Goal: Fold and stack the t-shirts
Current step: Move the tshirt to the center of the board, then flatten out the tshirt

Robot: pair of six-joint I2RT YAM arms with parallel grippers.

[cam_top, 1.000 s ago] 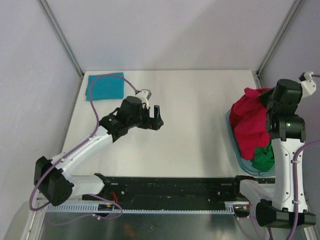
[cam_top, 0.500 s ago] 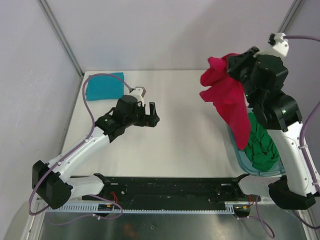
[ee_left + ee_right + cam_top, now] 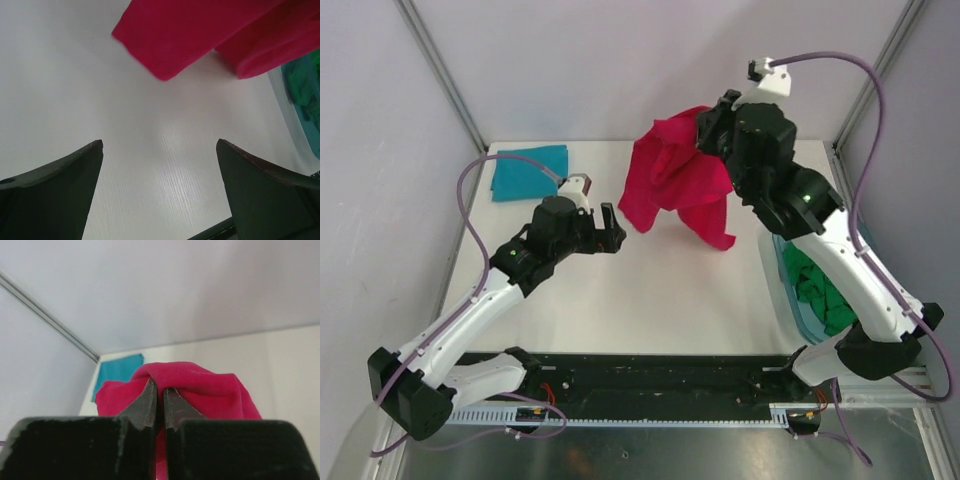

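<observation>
Shirt-to-gripper relation, view by view.

Top view: crimson shirt [image 3: 675, 185] hangs bunched at upper centre, long axis vertical, pinched at its top by right gripper [image 3: 708, 128]. Left gripper [image 3: 610, 230] sits just lower left of it and is the nearer arm to the free hem. Teal shirt [image 3: 528, 172] folded at upper left. Green shirt [image 3: 817, 288] in tub [image 3: 775, 262] at right.

Left wrist view: fingers [image 3: 55, 195] spread wide, nothing held. Red hem corners at top of frame, bare counter [image 3: 150, 150] between.

Right wrist view: jaws clamped on red fold, a pinch the top view hides.
</observation>
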